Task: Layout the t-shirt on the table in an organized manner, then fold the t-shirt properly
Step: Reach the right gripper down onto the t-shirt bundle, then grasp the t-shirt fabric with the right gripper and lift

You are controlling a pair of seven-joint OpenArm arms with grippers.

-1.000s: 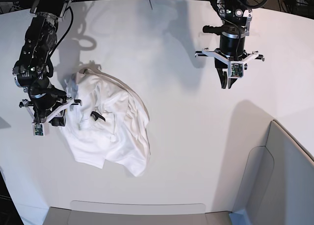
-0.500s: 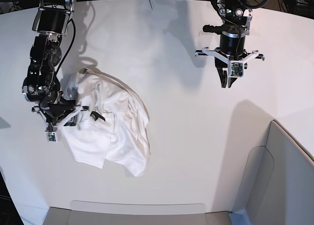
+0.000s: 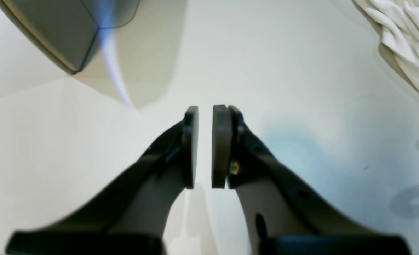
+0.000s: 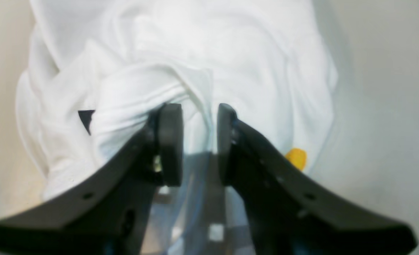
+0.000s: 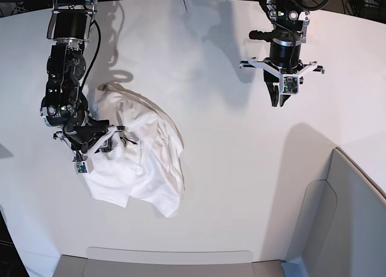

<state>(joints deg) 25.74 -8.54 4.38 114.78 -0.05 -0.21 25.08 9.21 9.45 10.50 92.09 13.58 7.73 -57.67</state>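
Note:
The white t-shirt (image 5: pixel 151 159) lies crumpled on the left half of the white table (image 5: pixel 235 186). My right gripper (image 5: pixel 111 145) hovers low over the shirt's left part, open. In the right wrist view its pads (image 4: pixel 170 141) straddle a raised fold of the t-shirt (image 4: pixel 230 53), with the black neck label (image 4: pixel 86 118) to the left and a yellow bit of print (image 4: pixel 296 157) to the right. My left gripper (image 5: pixel 278 102) hangs above bare table at the far right. Its jaws stand only slightly apart with nothing between them (image 3: pixel 204 109). An edge of the t-shirt (image 3: pixel 407 32) shows in that view's corner.
A grey panel (image 5: pixel 350 222) rises at the table's front right corner and shows again as the grey panel (image 3: pixel 53 32) in the left wrist view. A low grey strip (image 5: pixel 169 259) runs along the front edge. Arm shadows fall on the tabletop.
The right arm has swung from the shirt's left edge to over the cloth, its jaws a little wider. The left arm has not moved.

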